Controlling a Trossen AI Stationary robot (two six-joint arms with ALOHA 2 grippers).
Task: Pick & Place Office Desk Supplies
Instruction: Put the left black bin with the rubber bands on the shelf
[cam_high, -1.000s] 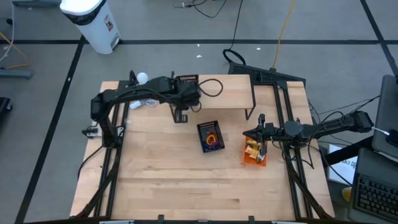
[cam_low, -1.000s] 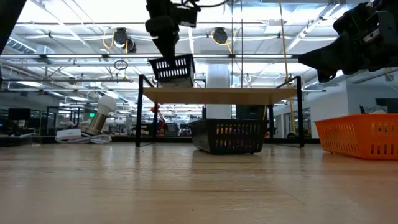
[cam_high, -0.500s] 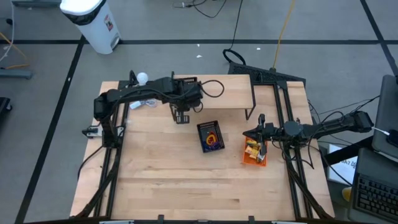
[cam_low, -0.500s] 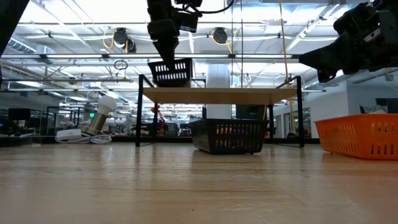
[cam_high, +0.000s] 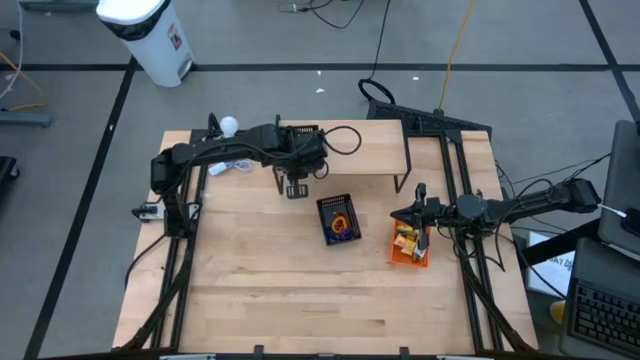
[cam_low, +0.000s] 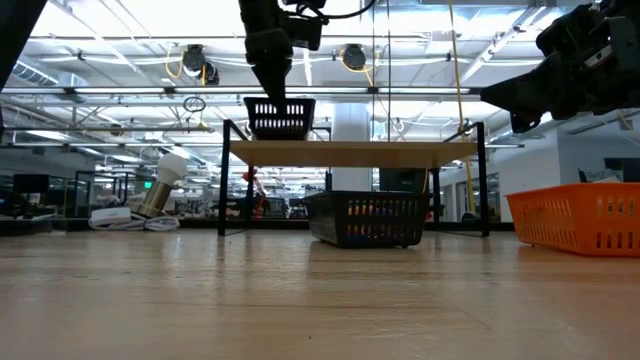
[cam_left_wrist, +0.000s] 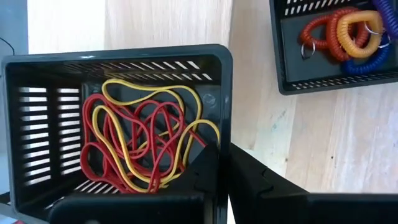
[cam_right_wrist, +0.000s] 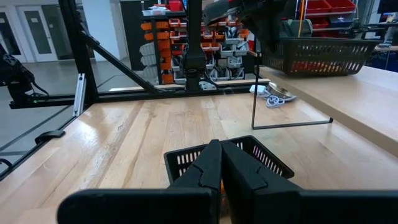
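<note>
A small black basket (cam_left_wrist: 124, 124) (cam_low: 279, 118) (cam_high: 302, 129) of red and yellow elastic loops stands on the left end of the raised wooden shelf (cam_low: 350, 154) at the table's far side. My left gripper (cam_left_wrist: 224, 152) (cam_low: 285, 98) comes down on it from above and is starting to open around one side wall. A second black basket (cam_high: 338, 218) (cam_left_wrist: 336, 43) with orange, red and blue coiled loops stands on the table in front of the shelf. My right gripper (cam_right_wrist: 221, 163) (cam_high: 421, 212) is shut and hangs over the orange basket (cam_high: 410, 246) at the table's right. My left gripper has the basket's side wall (cam_left_wrist: 226, 127) between its two fingers at the rim. One finger (cam_left_wrist: 205, 168) is inside the basket and one finger (cam_left_wrist: 252, 180) is outside. The fingers slant down from above. The basket stands level with its bottom on the shelf.
The shelf stands on thin black legs (cam_low: 226, 180) over the table's far middle. A white ball-topped stand (cam_high: 229, 125) is at the far left corner. The near half of the wooden table (cam_high: 300, 300) shows bare wood. A white bin (cam_high: 150, 35) stands on the floor beyond.
My left gripper has sunk a little with the small black basket. The basket hung tilted just above the shelf and now stands level on the shelf's top. My right arm has kept still.
</note>
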